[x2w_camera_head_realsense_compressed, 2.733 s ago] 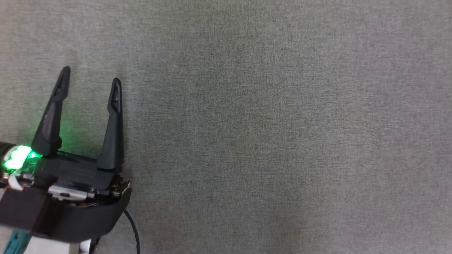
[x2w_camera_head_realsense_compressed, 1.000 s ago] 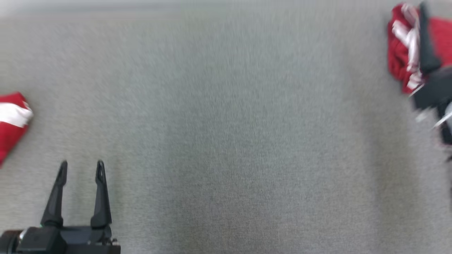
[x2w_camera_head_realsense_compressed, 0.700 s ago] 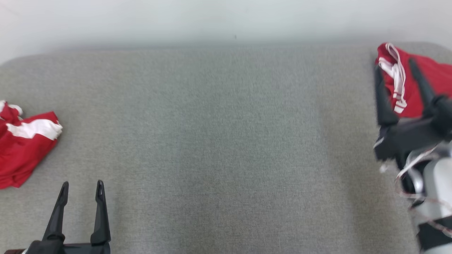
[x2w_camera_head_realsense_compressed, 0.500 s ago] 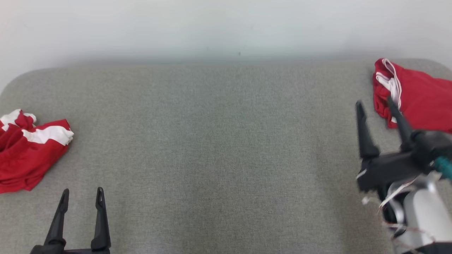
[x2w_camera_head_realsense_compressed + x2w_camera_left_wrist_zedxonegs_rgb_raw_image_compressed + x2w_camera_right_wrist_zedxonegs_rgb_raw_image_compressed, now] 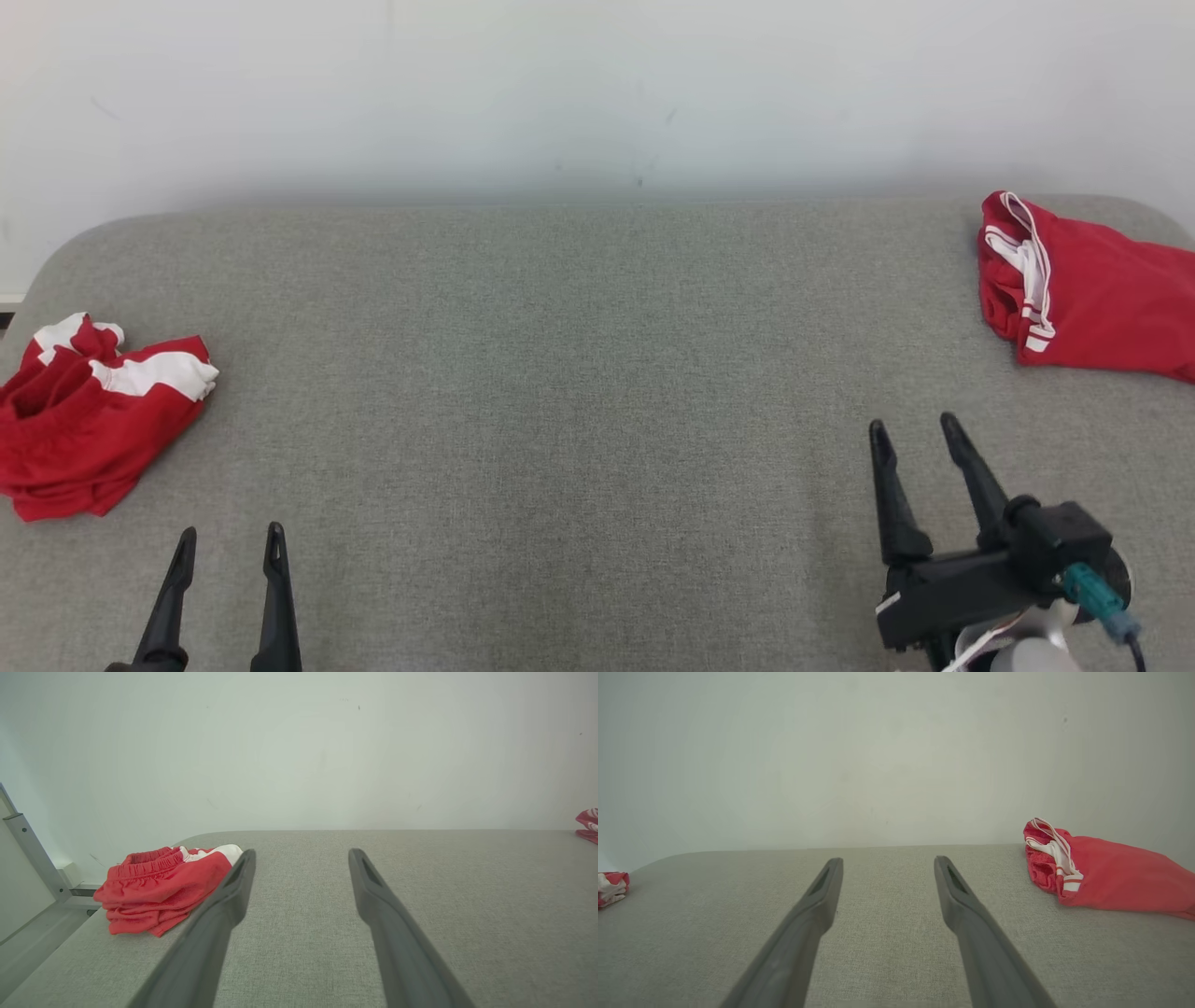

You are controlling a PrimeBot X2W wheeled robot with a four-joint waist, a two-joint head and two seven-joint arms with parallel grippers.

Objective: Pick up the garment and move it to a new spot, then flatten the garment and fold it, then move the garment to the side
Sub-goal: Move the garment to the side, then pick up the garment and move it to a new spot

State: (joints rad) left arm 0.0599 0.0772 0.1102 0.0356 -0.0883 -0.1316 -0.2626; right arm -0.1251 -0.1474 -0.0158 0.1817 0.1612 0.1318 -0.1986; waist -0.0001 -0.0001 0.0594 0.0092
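a: where are the clothes?
b: the left garment (image 5: 93,411), red and crumpled, lies by the left edge of the grey table (image 5: 597,373). the right garment (image 5: 1092,299) lies in the far right corner. i can't tell which one we want.
a: and the claws?
b: the left gripper (image 5: 231,532) and right gripper (image 5: 912,422) are wide open. they hold nothing and touch no cloth.
a: how will it feel?
b: soft, light and floppy, i think. pinch the bunched waistband (image 5: 149,859), or it may slip.
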